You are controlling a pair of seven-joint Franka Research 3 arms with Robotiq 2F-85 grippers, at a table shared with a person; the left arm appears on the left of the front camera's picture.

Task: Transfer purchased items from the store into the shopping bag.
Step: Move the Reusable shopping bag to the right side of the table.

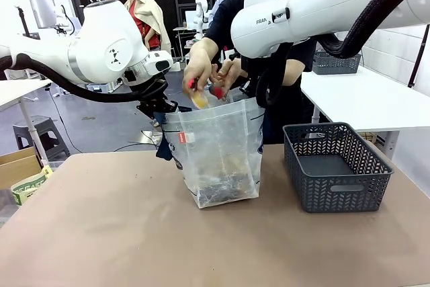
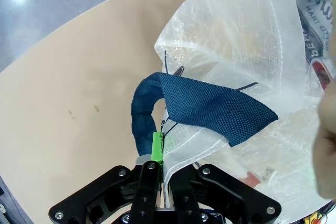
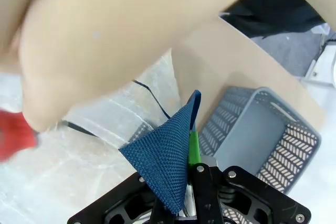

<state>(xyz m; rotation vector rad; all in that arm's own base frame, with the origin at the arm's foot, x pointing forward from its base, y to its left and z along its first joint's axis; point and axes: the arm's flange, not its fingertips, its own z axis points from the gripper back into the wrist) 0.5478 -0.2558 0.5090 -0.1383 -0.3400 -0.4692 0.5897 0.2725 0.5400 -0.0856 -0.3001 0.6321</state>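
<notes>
The translucent shopping bag stands open at the table's middle, with dark and brownish pieces lying in its bottom. My left gripper is shut on the bag's left rim beside a navy strap; its green pad presses the plastic. My right gripper is shut on the right rim by the other strap. A person's hands hover over the mouth, holding small items with red and yellow parts. The dark grey basket stands to the right with nothing inside.
A cardboard box and a green-and-white packet sit off the table's left edge. A white table with another grey basket stands at the back right. The person stands close behind the bag.
</notes>
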